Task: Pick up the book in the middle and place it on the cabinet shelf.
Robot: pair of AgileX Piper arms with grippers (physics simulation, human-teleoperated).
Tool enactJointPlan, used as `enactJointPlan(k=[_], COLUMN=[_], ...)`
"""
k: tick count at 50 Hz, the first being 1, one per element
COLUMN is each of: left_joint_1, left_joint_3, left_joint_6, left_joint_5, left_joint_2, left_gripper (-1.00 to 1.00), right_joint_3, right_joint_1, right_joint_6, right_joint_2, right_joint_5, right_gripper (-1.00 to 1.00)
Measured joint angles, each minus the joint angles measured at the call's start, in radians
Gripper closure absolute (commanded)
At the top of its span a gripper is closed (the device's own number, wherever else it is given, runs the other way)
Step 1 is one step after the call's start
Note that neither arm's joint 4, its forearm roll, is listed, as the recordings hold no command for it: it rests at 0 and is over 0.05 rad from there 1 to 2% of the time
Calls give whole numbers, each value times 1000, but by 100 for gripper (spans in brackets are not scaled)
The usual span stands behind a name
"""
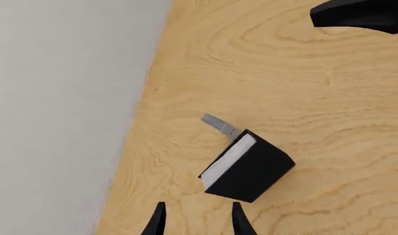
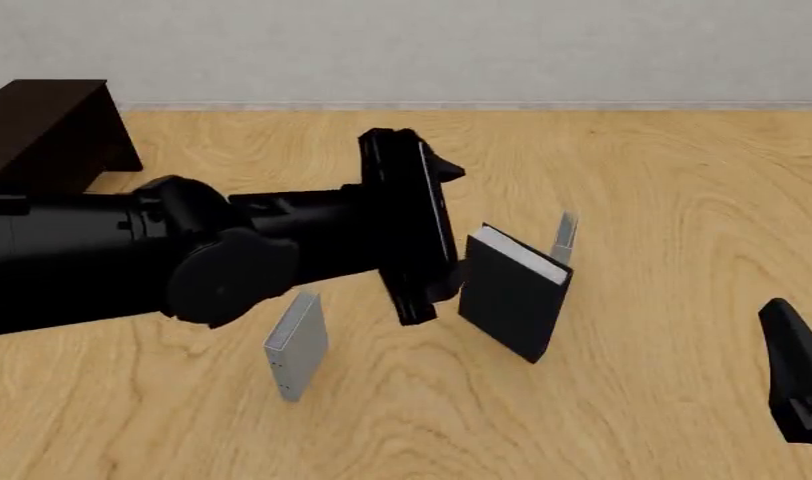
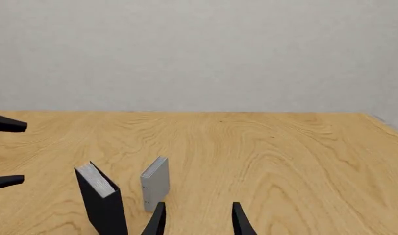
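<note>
The black book (image 2: 513,293) stood upright on the wooden bench (image 2: 646,170), roughly mid-bench, between a thinner light-grey book (image 2: 297,344) nearer the camera on the left and a very thin grey book (image 2: 564,237) just behind it; in the front view the thin one looked close to its far corner, though whether they touched could not be told. Its white page edges faced up, and its long axis ran from far left to near right across the bench. The left pincer (image 2: 409,240) hovered just beside the book's left cover, apart from it, with its fingers spread wide; in the left wrist view the two fingertips (image 1: 158,221) showed well separated, the book lying ahead of them. The right pincer (image 3: 197,220) sat low at the near right, well away, its fingers likewise apart and holding nothing. As a judgement, a thick hardcover like this would be stiff and fairly heavy, with smooth covers that could slip, and standing on edge it could tip if nudged on one face. The surest hold would probably be across its thickness, one finger on each cover near the middle. The dark cabinet (image 2: 49,125) stood at the far left corner, well apart from the book.
</note>
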Motion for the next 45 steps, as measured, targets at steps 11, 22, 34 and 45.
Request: enactJointPlan(k=[11,22,34,45], left_joint_1=[-3,1,10,24], left_joint_3=[-84,-163,-263,-345], left_joint_6=[17,23,40,59], left_joint_5=[101,201,307,388], left_joint_2=[57,117,176,230], left_gripper=[-100,-100,-100,-100], right_joint_3=[0,0,0,0], right_joint_1=[0,0,0,0], right_joint_6=[0,0,0,0], right_joint_2=[0,0,0,0], right_joint_5=[0,0,0,0], right_gripper=[-100,-100,-100,-100])
